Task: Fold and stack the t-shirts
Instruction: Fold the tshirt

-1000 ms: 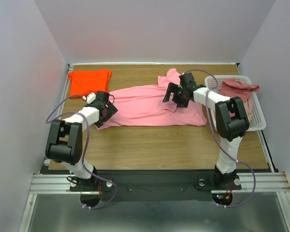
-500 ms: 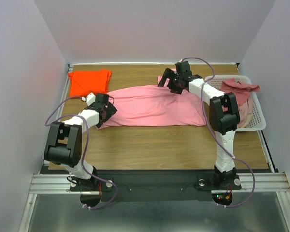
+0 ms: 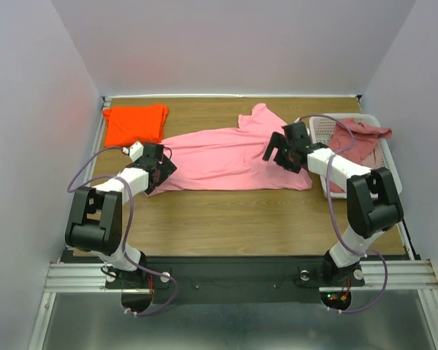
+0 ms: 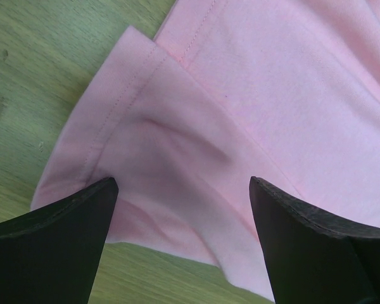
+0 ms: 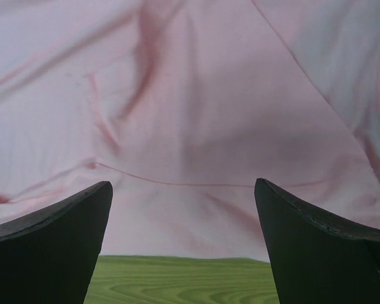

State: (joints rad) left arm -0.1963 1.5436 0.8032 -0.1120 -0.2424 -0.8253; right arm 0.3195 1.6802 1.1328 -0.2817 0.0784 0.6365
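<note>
One bubblegum-pink cotton t-shirt (image 3: 226,157) lies lengthwise, folded in half, and both of my tools are at it. Under my left gripper (image 3: 160,166) sits one corner of it: the wrist view shows a doubled, stitched edge framed between the two dark fingers (image 4: 50,247), which are spread wide with nothing pinched. My right gripper (image 3: 277,149) hovers over the opposite end, its jaws equally wide and empty. Wrinkled pink cloth fills the space ahead of it, and the cloth's edge lies just beneath its tips.

Beyond the left gripper, toward the far corner, a bright orange t-shirt (image 3: 135,122) rests as a flat folded square, which I judge to be the one finished piece. To the outside of the right gripper, a dusty rose t-shirt (image 3: 359,133) is heaped in a white plastic mesh basket (image 3: 391,186), with something paler under it that I cannot identify. The brown wooden table (image 3: 241,219) carries all of it.

By my reckoning the job is early: one shirt is folded, the pink one is only folded in half, the basket's contents are untouched, and no stack of two exists.
</note>
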